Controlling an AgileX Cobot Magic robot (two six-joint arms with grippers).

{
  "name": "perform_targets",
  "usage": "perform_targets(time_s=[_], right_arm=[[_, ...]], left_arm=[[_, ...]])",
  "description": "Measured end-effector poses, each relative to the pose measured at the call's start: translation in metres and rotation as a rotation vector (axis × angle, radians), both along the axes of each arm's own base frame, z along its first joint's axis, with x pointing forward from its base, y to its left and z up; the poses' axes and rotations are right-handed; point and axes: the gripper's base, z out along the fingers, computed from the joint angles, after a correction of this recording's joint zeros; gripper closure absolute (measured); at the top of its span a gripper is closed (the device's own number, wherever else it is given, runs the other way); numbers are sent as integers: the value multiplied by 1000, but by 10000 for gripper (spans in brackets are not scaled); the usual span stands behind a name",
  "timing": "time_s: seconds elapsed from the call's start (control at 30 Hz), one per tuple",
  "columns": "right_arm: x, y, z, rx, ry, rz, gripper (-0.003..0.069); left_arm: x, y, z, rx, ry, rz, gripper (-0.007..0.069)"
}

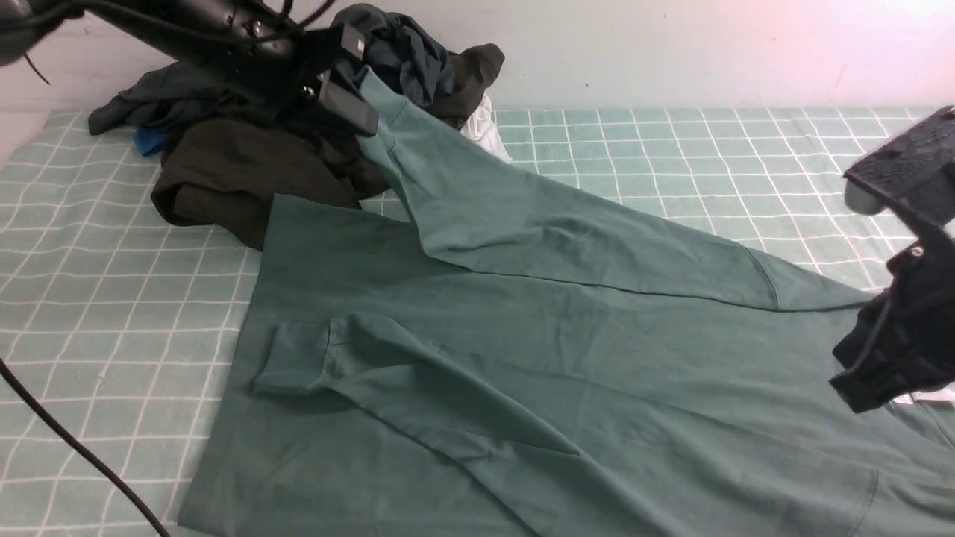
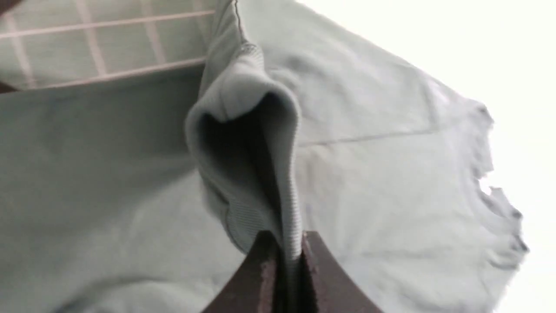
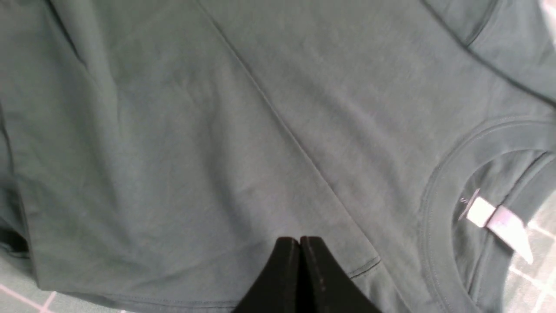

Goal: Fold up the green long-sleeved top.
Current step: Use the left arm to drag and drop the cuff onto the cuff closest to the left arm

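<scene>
The left fingers (image 2: pixel 265 278) pinch the green top (image 1: pixel 522 358) by its cuff (image 2: pixel 243 130), ready to fold the sleeve (image 1: pixel 567 231) in; the right fingers (image 3: pixel 282 274) are shut, empty.

The top (image 1: pixel 522 358) lies on the cloth (image 1: pixel 112 298), a heap of clothes (image 1: pixel 231 171) behind its left end.

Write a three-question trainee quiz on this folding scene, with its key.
1. True or false: the left gripper has its jaws shut on a sleeve cuff of the green long-sleeved top.
2. The right gripper has its jaws: A) wide open; B) shut, no cloth between them; C) shut on the hem.
3. Fill in: the white neck label sits inside the top's ____.
Key: 1 true; 2 B; 3 collar.
</scene>
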Motion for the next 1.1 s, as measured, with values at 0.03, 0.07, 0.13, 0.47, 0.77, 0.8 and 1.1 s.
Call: perform_targets(time_s=[0.03,0.07,0.13,0.47,0.77,0.8,1.1], right_arm=[[-5,-2,5,8,-22,0,676],[-10,-4,11,17,-44,0,676],[-20,-7,20,31,-84,0,676],[-46,4,35,67,-140,107,676],[-61,17,30,14,-63,211,676],[-61,16,30,10,-52,204,676],[-62,15,29,6,-40,194,676]], left_arm=[[-8,0,10,-4,-9,1,602],[-14,1,15,-6,-9,6,602],[-31,2,19,3,10,17,602],[-116,13,-9,21,55,160,604],[-150,19,-91,77,239,217,604],[-153,19,-96,84,248,209,604],[-171,25,-119,183,206,146,604]])
